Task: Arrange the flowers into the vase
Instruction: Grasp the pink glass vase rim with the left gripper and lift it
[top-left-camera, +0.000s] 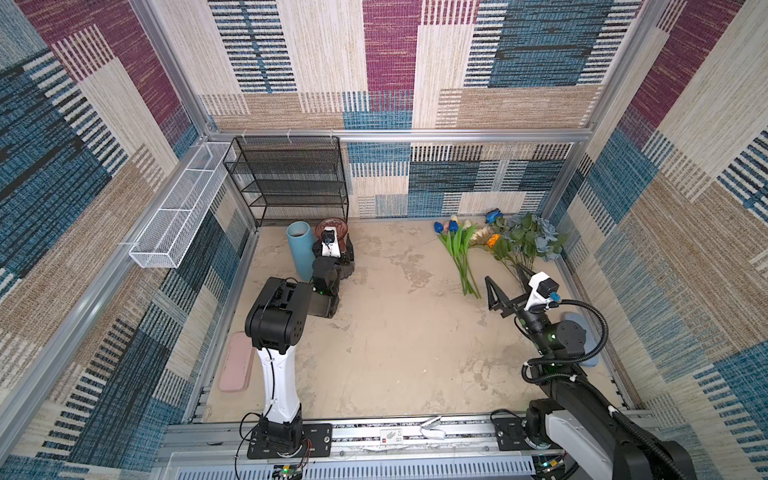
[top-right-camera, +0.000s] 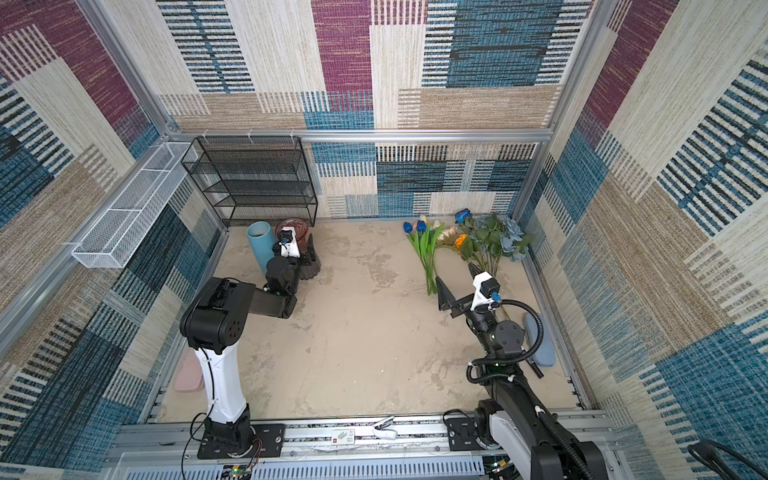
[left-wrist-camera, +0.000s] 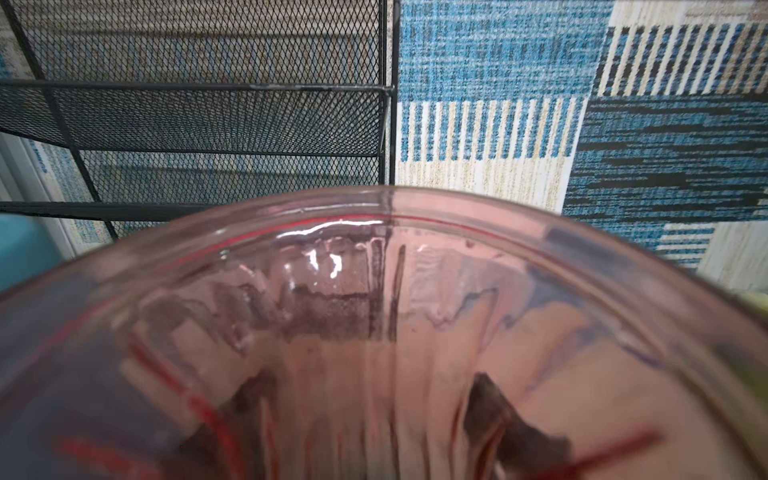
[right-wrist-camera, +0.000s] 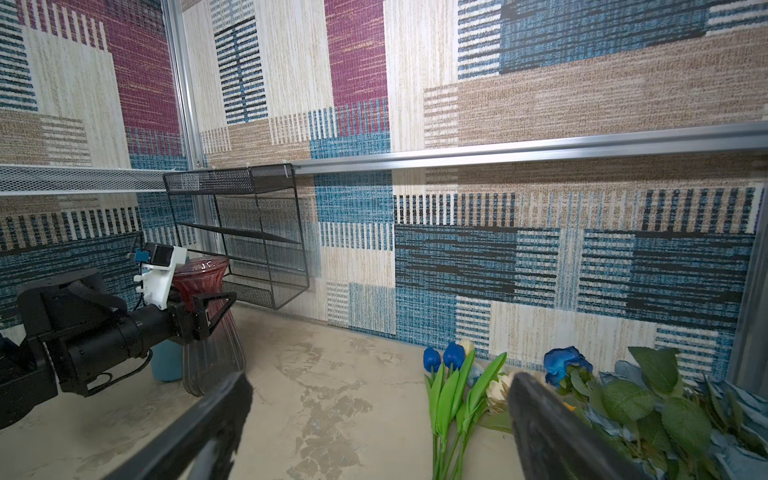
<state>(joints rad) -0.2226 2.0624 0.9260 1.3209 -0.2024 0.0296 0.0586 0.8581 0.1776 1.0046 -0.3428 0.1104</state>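
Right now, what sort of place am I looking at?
Probably a robot test cell, not a lived-in room: an aluminium frame lined with patterned carpet, a left arm and right arm mounted on a front rail, and staged props, artificial flowers and a pink glass vase.

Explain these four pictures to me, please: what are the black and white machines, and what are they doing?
They are two robot arms at a beige table. Two pictures look down from overhead; the other two come from small cameras on each arm's wrist. The left gripper is closing on the upper part of a ribbed pink glass vase, which fills its wrist picture. The right gripper hangs open near the stems of a bunch of mixed green-stemmed flowers lying on the table. A light blue cylinder vase and a black mesh shelf are at the back.
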